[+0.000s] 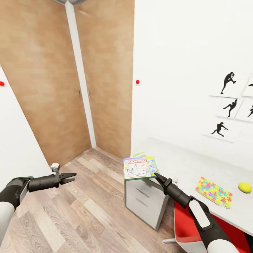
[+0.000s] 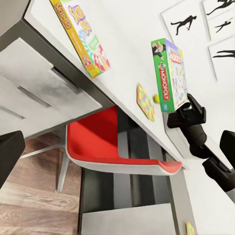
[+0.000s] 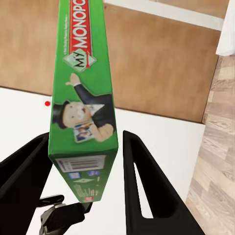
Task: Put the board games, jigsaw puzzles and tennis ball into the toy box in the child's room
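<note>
My right gripper (image 1: 156,175) is shut on the green-edged Monopoly board game (image 1: 138,168), held just above the near end of the table (image 1: 182,163). In the right wrist view the box (image 3: 85,98) stands edge-on between the fingers (image 3: 147,186). Seen from the left wrist, it (image 2: 169,73) hangs above the desk. The Skip-Bo game (image 2: 83,36) lies flat on the table end, one corner (image 1: 139,154) peeking out behind the Monopoly box. Further along lie a jigsaw puzzle (image 1: 213,192) and the tennis ball (image 1: 245,187). My left gripper (image 1: 72,177) hovers open and empty over the floor. The toy box is partly in view on the table; the bed is out of view.
A red chair (image 1: 188,228) is tucked under the table beside a white drawer cabinet (image 1: 144,202). Tall wooden wardrobe doors (image 1: 52,88) fill the back left. Wood-plank floor (image 1: 88,211) lies open between me and the wardrobe. Baseball-player silhouettes (image 1: 228,82) hang on the wall.
</note>
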Robot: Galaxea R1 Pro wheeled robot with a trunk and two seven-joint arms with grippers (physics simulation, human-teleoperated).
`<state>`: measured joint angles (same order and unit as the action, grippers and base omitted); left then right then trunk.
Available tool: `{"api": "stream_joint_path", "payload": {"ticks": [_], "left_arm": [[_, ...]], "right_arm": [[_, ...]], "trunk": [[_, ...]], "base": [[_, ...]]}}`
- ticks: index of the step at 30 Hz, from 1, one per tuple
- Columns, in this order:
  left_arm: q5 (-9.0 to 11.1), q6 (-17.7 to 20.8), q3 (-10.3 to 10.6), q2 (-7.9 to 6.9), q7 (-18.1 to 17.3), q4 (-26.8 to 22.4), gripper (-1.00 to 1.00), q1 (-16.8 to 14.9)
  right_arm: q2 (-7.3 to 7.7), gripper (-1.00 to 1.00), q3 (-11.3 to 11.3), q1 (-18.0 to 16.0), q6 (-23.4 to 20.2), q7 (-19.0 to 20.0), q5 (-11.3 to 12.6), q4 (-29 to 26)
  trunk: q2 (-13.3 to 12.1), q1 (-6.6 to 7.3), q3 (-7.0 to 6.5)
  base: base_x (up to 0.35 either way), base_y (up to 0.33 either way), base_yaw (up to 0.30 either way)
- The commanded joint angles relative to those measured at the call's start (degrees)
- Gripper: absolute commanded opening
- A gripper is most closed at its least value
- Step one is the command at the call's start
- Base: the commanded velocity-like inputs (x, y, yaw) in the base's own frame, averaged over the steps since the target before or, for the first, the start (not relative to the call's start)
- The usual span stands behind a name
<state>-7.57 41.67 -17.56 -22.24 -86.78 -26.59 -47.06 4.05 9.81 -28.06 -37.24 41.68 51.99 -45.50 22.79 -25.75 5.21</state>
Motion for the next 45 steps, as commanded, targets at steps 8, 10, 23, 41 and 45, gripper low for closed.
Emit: {"api": "stream_joint_path", "payload": {"ticks": [8, 10, 23, 41, 45], "left_arm": [[-0.6, 0.6, -0.3, -0.23, -0.5, 0.0, 1.0, -0.1], [-0.6, 0.6, -0.3, -0.3, -0.5, 0.0, 1.0, -0.1], [-0.3, 0.6, -0.4, -0.76, -0.7, 0.0, 1.0, -0.1], [-0.1, 0.7, -0.4, -1.13, -0.7, 0.0, 1.0, -0.1], [-0.1, 0.7, -0.4, -1.14, -0.7, 0.0, 1.0, -0.1]], "right_arm": [[0.0, -1.0, 0.1, -0.1, -0.6, 0.0, 0.2, -0.2], [0.0, -1.0, 0.1, -0.1, -0.6, -0.1, 0.2, -0.3], [0.2, -1.0, 0.2, -0.9, -3.6, -0.5, 0.2, -0.7], [2.17, -1.0, 6.8, -19.4, -19.2, -22.4, 0.8, -5.5], [1.62, -1.0, 9.6, -19.5, -19.3, -23.3, 2.8, -5.6]], "trunk": [[0.1, -0.04, 0.12], [0.1, -0.04, 0.12], [0.1, -0.04, 0.12], [0.1, -0.04, 0.12], [0.1, -0.04, 0.12]], "base": [[0.0, 0.0, -0.089], [0.0, 0.0, -0.003], [0.0, 0.0, 0.0], [0.0, 0.0, 0.0], [0.0, 0.0, 0.0]]}}
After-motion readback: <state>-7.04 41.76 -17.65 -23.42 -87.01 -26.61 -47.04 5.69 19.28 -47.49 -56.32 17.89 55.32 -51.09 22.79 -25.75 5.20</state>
